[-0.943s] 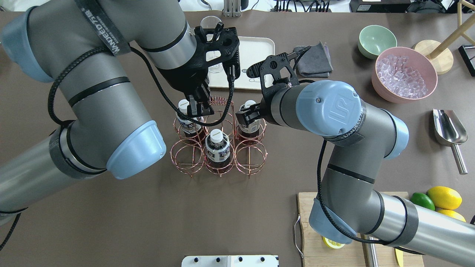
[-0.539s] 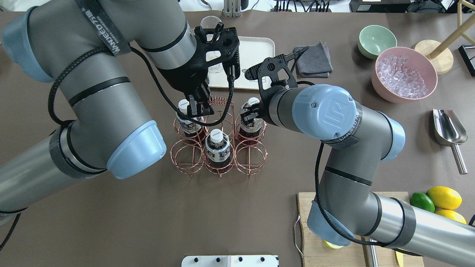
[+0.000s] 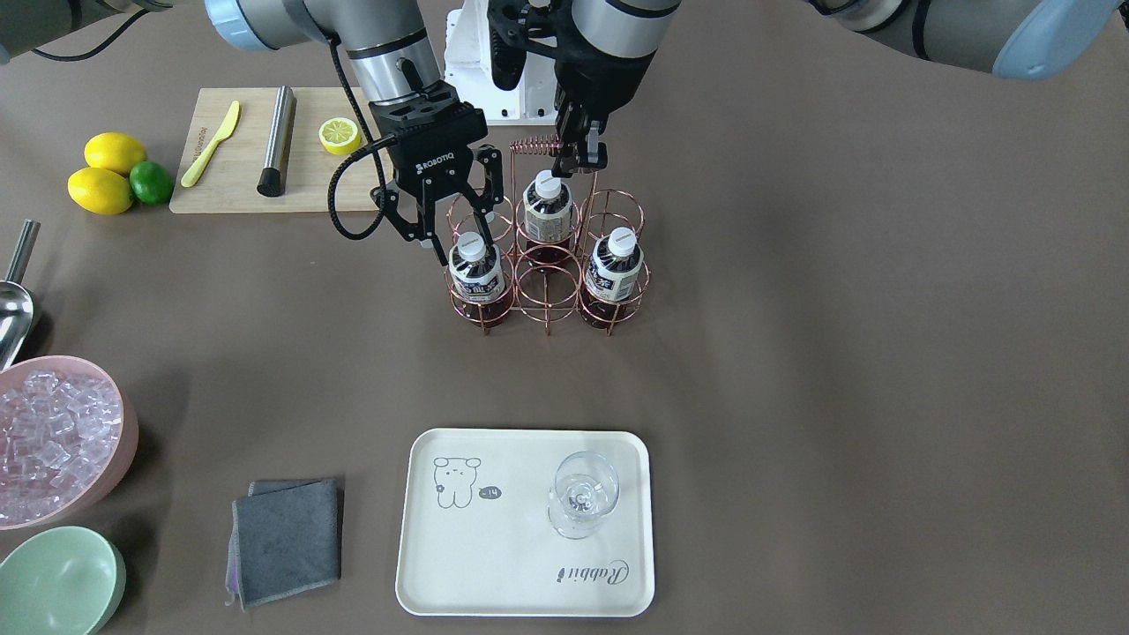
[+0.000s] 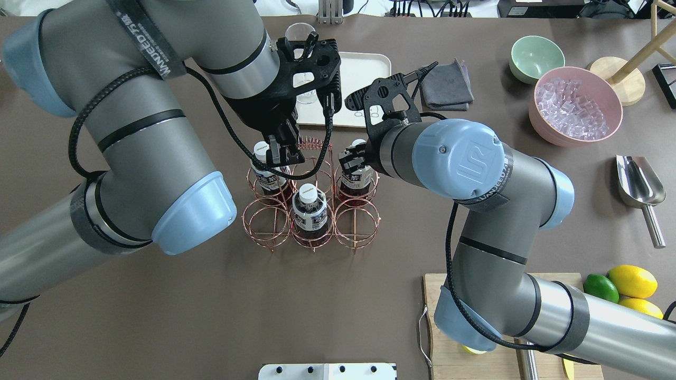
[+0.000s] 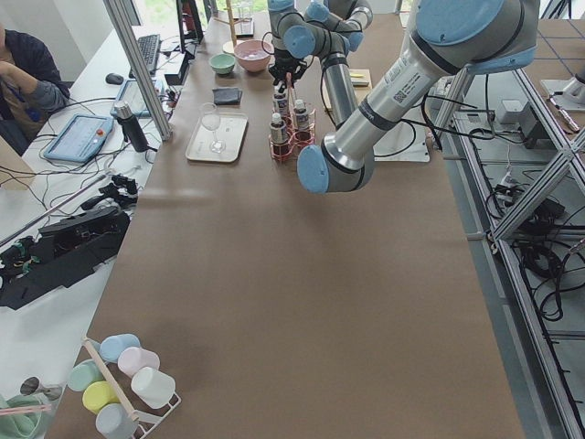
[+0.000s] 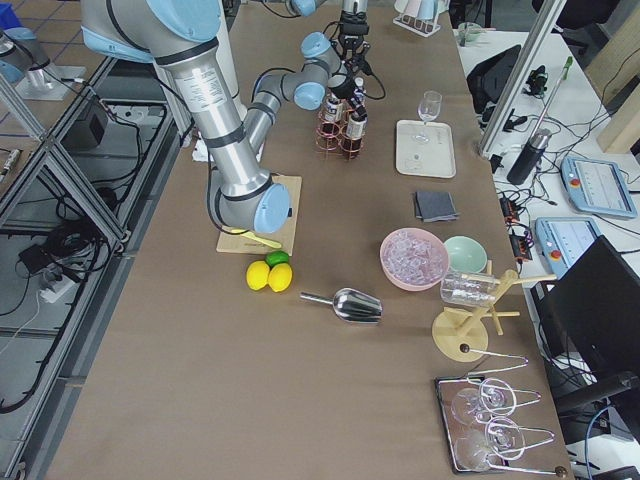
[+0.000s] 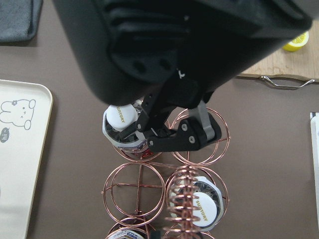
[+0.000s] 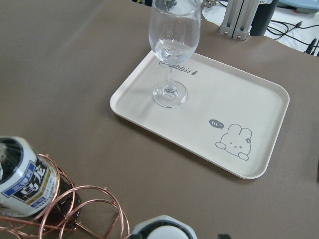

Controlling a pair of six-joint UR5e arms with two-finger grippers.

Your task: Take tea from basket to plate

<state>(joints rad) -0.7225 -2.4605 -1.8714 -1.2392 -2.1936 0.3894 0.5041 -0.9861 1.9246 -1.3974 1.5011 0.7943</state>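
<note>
Right claw point(image 3: 463, 247): fingers apart, tea bottle point(image 3: 477, 275) cap between them. Left claw point(image 3: 579, 160): clamped on the handle point(image 3: 534, 145) of the basket point(image 3: 547, 304).

The basket point(image 3: 549, 284), a rose-gold wire carrier of six ring cells in two rows with a coiled handle over the top, stands upright on the counter point(image 3: 794, 353). Three white-capped bottles of dark tea stand upright in it. The right-end tea point(image 3: 476, 275) and left-end tea point(image 3: 615, 272) are in the row farther from the robot, and the middle tea point(image 3: 547, 216) is in the nearer row. The plate point(image 3: 503, 573), cream with a bunny drawing and "Rabbit" script, lies flat, well apart from the basket on its far side.
</note>
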